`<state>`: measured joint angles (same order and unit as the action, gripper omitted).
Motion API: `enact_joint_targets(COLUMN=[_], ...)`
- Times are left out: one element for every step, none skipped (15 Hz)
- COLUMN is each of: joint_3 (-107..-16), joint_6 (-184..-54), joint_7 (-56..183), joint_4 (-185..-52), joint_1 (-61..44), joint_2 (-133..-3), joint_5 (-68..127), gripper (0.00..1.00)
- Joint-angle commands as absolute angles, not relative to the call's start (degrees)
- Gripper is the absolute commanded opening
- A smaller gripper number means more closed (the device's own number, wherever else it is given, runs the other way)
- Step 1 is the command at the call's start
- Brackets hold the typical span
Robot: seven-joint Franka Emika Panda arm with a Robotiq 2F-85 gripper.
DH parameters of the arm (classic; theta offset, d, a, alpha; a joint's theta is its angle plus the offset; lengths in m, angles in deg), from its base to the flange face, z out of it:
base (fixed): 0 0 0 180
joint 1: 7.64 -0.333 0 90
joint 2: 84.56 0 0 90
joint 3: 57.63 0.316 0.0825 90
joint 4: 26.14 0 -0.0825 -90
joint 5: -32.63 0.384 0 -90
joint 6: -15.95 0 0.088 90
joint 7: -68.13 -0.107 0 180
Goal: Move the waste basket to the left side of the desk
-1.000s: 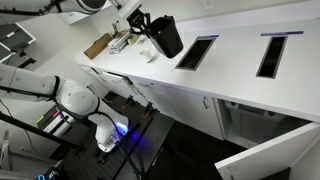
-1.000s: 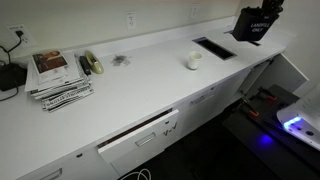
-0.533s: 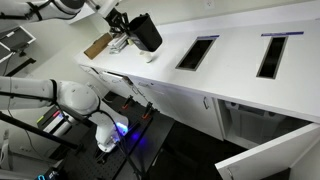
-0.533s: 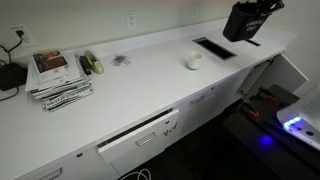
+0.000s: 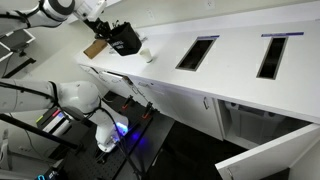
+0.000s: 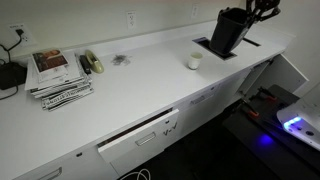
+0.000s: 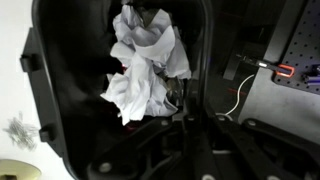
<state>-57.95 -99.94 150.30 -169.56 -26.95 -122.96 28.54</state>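
Since a second ago the waste basket (image 6: 228, 32) has swung further along. It hangs tilted just below the fingers (image 6: 261, 9), which look clamped on its rim, with crumpled paper (image 7: 145, 62) loose inside. Keep it level and clear of the counter (image 6: 130, 95) beneath, pass above the cup (image 6: 194, 61) ahead, then set it down, probably toward the far magazines (image 6: 58, 78)

— What's moved since a second ago?
— The waste basket (image 5: 125, 39). The hand (image 5: 107, 27) has carried it along the counter (image 5: 235, 75), away from the two rectangular openings (image 5: 197, 52) and past the cup (image 5: 147, 55).
— Lower as well?
— It seems not. In an exterior view it now overlaps the near opening and stands straighter, though I cannot tell whether it touches down.
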Motion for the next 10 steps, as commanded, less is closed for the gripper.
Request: enact_joint_targets(joint_3=[-57.45,-57.50,-57.53,-56.58,-56.15,-55.91,-55.82,-55.81,-55.82,-55.82], joint_6=[-100.23,-100.31,-100.49,-101.91,-100.05,-100.28,-100.33,-100.34,-100.35,-100.35], joint_7=[157.87,160.18,162.47,161.72,160.08,160.36,160.73,160.79,160.80,160.80], joint_4=[-169.85,-170.12,-170.42,-171.17,-170.36,-170.66,-170.84,-170.90,-170.91,-170.91], joint_1=[-31.58,-32.84,-33.58,-32.49,-31.61,-31.70,-31.72,-31.72,-31.70,-31.69], joint_2=[-122.45,-122.26,-122.19,-122.55,-122.11,-122.09,-122.09,-122.09,-122.10,-122.10], joint_5=[32.32,33.58,34.39,33.68,33.79,33.76,33.74,33.74,33.74,33.74], gripper=[0.02,0.02,0.02,0.02,0.09,0.09,0.09,0.09,0.09,0.09])
